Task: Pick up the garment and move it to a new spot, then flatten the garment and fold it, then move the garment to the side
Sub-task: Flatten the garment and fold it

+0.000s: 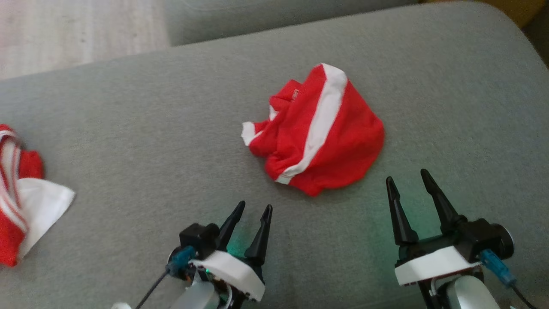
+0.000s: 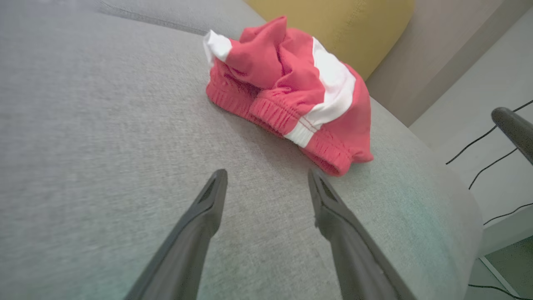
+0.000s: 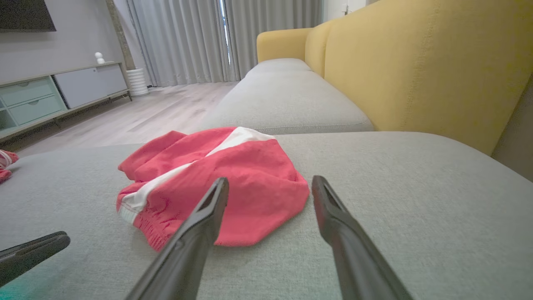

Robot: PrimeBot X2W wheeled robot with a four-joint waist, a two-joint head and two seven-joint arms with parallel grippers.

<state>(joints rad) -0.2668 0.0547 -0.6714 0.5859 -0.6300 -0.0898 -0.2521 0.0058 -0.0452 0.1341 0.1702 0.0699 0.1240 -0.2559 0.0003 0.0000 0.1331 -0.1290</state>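
Note:
A crumpled red garment with a white stripe lies bunched on the grey sofa seat, right of centre. Its ribbed waistband faces me in the left wrist view, where the garment sits just beyond my fingertips. My left gripper hovers open below and left of it, holding nothing. My right gripper stands open just right of the garment's lower edge, also holding nothing. In the right wrist view the garment lies left of and ahead of that gripper's fingers.
A second red and white cloth lies at the seat's far left edge. The yellow backrest rises along one side of the seat. Beyond the seat are wooden floor, a low cabinet and cables.

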